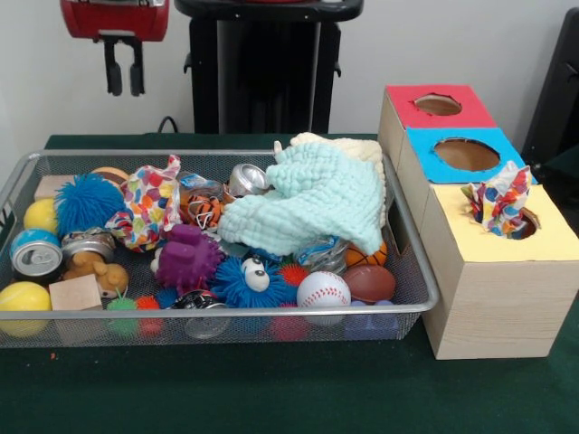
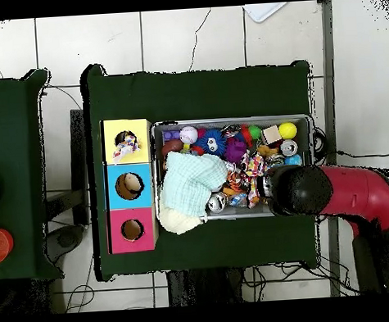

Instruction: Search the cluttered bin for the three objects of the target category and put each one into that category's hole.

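Observation:
My gripper (image 1: 124,70) hangs open and empty above the far left corner of the wire bin (image 1: 425,271). In the overhead view the arm's black head (image 2: 298,190) hides it. A polka-dot cloth (image 1: 149,206) lies crumpled in the bin's left half, also visible from overhead (image 2: 251,168). A mint knitted cloth (image 1: 312,203) is draped over the bin's right half and over a cream cloth (image 1: 357,149); from overhead the mint cloth (image 2: 191,180) overlaps the bin's rim. A second polka-dot cloth (image 1: 499,201) sticks out of the yellow hole (image 1: 525,226).
The wooden box beside the bin has a red hole (image 1: 439,106) and a blue hole (image 1: 466,154). The bin also holds drink cans (image 1: 36,256), a baseball (image 1: 323,289), yellow balls (image 1: 23,297), spiky toys (image 1: 185,258) and a wooden block (image 1: 76,293).

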Action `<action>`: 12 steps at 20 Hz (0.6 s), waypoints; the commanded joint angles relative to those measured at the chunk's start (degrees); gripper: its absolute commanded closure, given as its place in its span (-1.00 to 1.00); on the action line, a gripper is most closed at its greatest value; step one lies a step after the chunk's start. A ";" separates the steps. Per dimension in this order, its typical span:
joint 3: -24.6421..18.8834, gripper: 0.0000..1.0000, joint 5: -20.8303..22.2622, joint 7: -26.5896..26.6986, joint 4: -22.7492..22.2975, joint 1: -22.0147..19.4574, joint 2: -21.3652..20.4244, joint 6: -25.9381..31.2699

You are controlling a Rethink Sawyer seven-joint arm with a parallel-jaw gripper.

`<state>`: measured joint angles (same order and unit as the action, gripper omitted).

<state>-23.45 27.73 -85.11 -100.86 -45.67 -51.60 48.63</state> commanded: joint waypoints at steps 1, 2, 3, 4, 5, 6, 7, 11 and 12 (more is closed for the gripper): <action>-2.97 -1.00 -1.24 0.87 -2.55 -1.67 4.82 -6.13; -3.07 -1.00 -1.01 0.81 -2.82 -2.14 5.43 -7.82; -3.26 -1.00 -0.85 1.03 -2.62 -2.38 6.01 -8.55; -3.59 -1.00 -0.92 1.39 -2.41 -2.60 6.63 -8.96; -3.91 -1.00 -0.99 1.75 -2.21 -2.82 7.26 -9.38; -4.22 -1.00 -1.36 1.70 -2.49 -3.07 7.17 -10.01; -4.27 -1.00 -1.58 1.24 -1.82 -2.79 7.45 -10.32; -4.07 -1.00 -2.75 0.37 1.09 -1.16 6.74 -8.08; -4.00 -1.00 -2.99 0.40 1.55 -0.90 6.31 -7.41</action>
<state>-23.79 27.05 -85.11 -101.06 -47.22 -46.54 40.12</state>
